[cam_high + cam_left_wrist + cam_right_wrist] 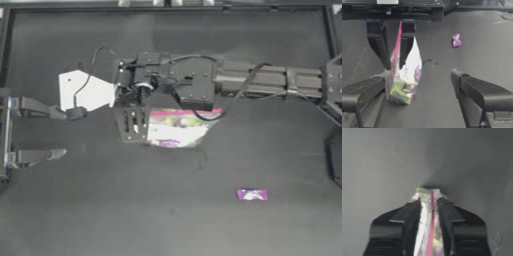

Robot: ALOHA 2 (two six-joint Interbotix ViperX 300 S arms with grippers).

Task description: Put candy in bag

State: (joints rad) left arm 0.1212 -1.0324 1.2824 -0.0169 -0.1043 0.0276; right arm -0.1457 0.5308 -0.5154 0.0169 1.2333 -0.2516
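Right now the right gripper (429, 203) pinches the bag (177, 128) by its mouth strip, the left gripper (70, 134) waits open beside it, and the candy (252, 194) lies well apart, so a weak pinch could drop the bag.

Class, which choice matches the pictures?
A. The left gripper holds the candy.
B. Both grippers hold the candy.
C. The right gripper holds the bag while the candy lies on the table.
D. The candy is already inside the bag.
C: the right gripper pinches the bag by its pink strip, and the candy lies alone on the table.
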